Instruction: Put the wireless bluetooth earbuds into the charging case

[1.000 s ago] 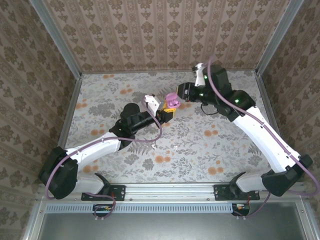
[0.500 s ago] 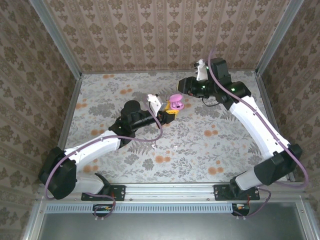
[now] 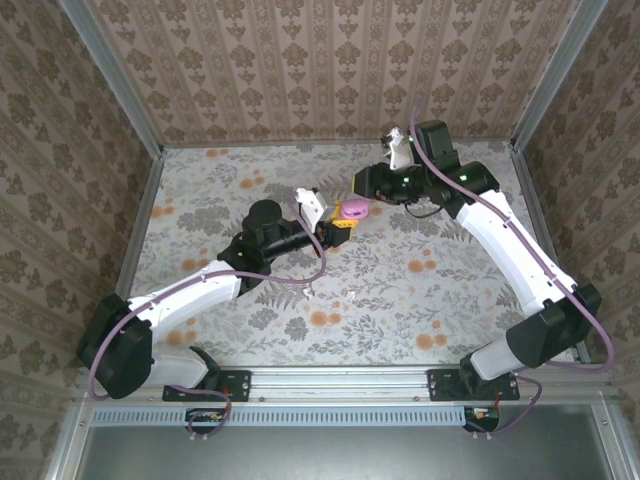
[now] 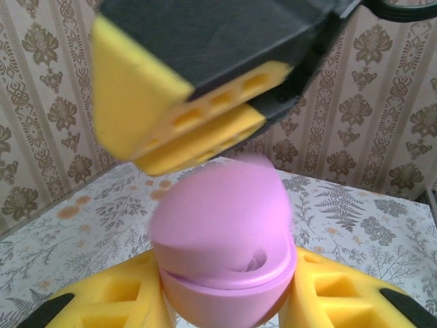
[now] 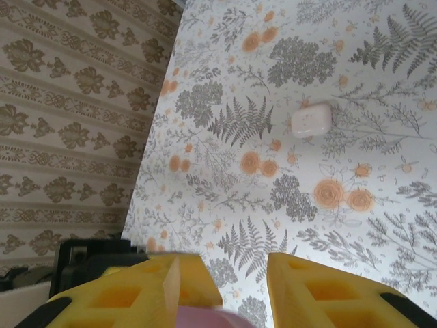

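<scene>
Top external view has the left jaws (image 3: 337,228) pinching the pink charging case (image 3: 353,209) above the flowered worktop (image 3: 400,300), and the right jaws (image 3: 360,192) sit just beyond and above the case, facing the left jaws. Seen from the left wrist, the case (image 4: 225,253) is seated between the two yellow left fingers (image 4: 109,304), one pressed against each flank, so the left jaws are clamped on its lower shell. Its lid is tipped down almost onto the base, leaving a narrow slit along the front and a slightly wider gap toward the right-hand finger. A curved pink shape shows in that gap, but the picture is blurred and whether an earbud lies inside cannot be told. The right jaws (image 4: 205,130) hang directly over the lid, very near its top, and whether they touch it cannot be told. From the right wrist, the right jaws (image 5: 235,270) stand parted with bare worktop (image 5: 355,68) showing through the gap and nothing pinched between them. A sliver of the pink case (image 5: 205,318) peeks out low between the fingers. One white earbud (image 5: 311,119) lies alone on the worktop well ahead of the right jaws, apart from the case; from above it is a tiny white speck (image 3: 352,294) on the near side of the left jaws.
</scene>
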Controlling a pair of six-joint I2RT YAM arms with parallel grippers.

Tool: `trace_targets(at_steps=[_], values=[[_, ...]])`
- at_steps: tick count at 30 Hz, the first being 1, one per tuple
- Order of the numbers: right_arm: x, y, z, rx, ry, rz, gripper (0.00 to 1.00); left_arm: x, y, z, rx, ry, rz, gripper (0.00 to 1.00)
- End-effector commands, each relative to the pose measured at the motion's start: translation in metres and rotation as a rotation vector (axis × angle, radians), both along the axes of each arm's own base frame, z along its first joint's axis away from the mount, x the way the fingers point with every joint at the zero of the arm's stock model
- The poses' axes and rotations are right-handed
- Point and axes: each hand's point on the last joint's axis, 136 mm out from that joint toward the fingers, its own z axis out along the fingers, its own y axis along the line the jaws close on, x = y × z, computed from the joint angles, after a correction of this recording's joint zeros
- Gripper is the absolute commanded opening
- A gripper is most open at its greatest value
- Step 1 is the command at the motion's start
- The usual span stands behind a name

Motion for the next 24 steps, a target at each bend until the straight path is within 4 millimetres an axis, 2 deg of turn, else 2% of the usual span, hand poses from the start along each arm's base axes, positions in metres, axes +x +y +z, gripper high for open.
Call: trace_targets(at_steps=[1, 2, 3, 9, 12, 17, 24], values=[[-0.011, -0.007, 0.013, 0.070, -0.018, -0.007, 0.42, -0.005, 0.003, 0.037, -0.075, -0.085, 0.003, 0.37], [-0.008, -0.008, 0.008, 0.099, 0.002, -0.016, 0.43, -0.005, 0.003, 0.038, -0.078, -0.085, 0.004, 0.37], [-0.013, -0.010, 0.018, 0.145, -0.014, -0.017, 0.45, -0.005, 0.003, 0.039, -0.080, -0.085, 0.005, 0.37], [-0.017, -0.009, 0.023, 0.336, 0.039, 0.009, 0.54, -0.002, 0.006, 0.046, -0.120, -0.091, 0.027, 0.37], [-0.016, -0.010, 0.012, 0.379, 0.114, 0.003, 0.58, -0.002, 0.006, 0.052, -0.147, -0.094, 0.030, 0.37], [-0.019, 0.002, 0.017, 0.492, 0.158, 0.074, 0.60, 0.000, 0.006, 0.057, -0.166, -0.092, 0.037, 0.37], [-0.027, 0.015, 0.020, 0.571, 0.204, 0.170, 0.51, 0.007, 0.008, 0.059, -0.207, -0.071, 0.070, 0.37]])
